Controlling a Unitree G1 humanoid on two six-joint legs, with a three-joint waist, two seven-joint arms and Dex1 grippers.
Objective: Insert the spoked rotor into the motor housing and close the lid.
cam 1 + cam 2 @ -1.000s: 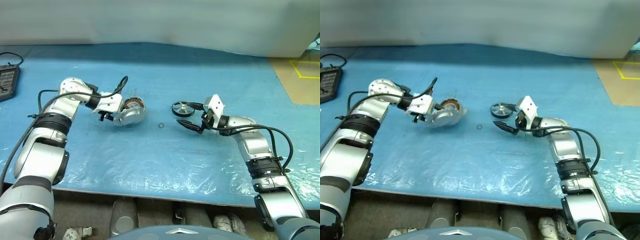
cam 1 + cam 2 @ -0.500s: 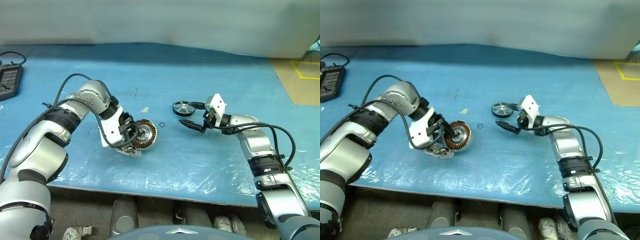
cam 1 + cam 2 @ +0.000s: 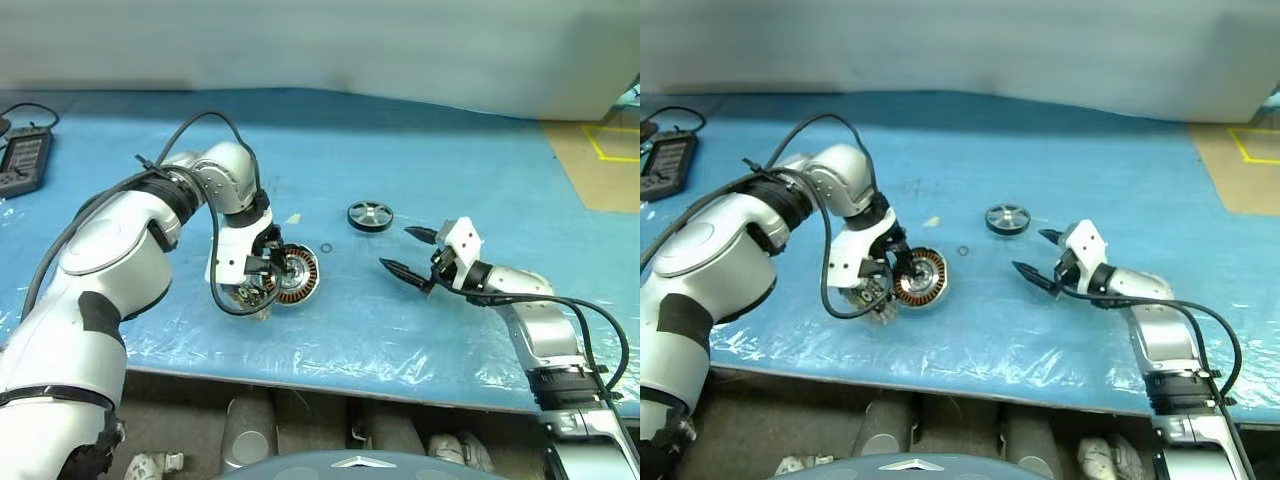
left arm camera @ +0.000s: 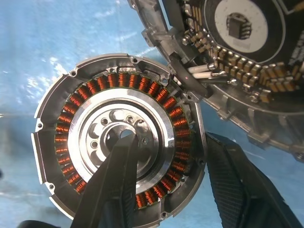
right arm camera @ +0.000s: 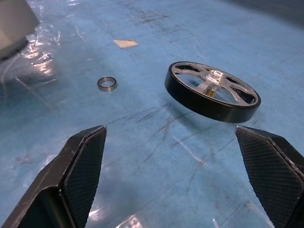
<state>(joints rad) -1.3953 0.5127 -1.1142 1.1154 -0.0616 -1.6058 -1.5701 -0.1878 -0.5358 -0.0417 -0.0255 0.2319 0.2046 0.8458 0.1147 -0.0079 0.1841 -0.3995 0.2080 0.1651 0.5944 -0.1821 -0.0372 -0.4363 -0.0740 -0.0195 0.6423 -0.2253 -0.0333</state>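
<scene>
The motor housing (image 3: 296, 275) is held open side up above the blue mat, its copper windings (image 4: 71, 118) ringing a silver hub. My left gripper (image 3: 272, 272) points down on it, shut on the housing wall: one finger (image 4: 116, 185) sits in the hub hole, the other (image 4: 237, 185) stands outside the rim. The lid (image 4: 237, 42) hangs open at the housing's edge, showing a circuit board. The spoked rotor (image 3: 370, 215) lies flat on the mat farther back. My right gripper (image 3: 398, 249) is open, short of the rotor (image 5: 212, 90) and apart from it.
A tiny thin ring (image 3: 326, 248) lies between housing and rotor, with a tan scrap (image 3: 291, 218) behind it. A black device (image 3: 22, 160) with a cable sits far left. Crinkled clear film covers the mat near the table's front edge (image 3: 330, 385).
My left arm swung the housing nearer and toward the middle, rolling it open side up. My right gripper drew back from the rotor, nearer and to the right. The rotor stayed put.
</scene>
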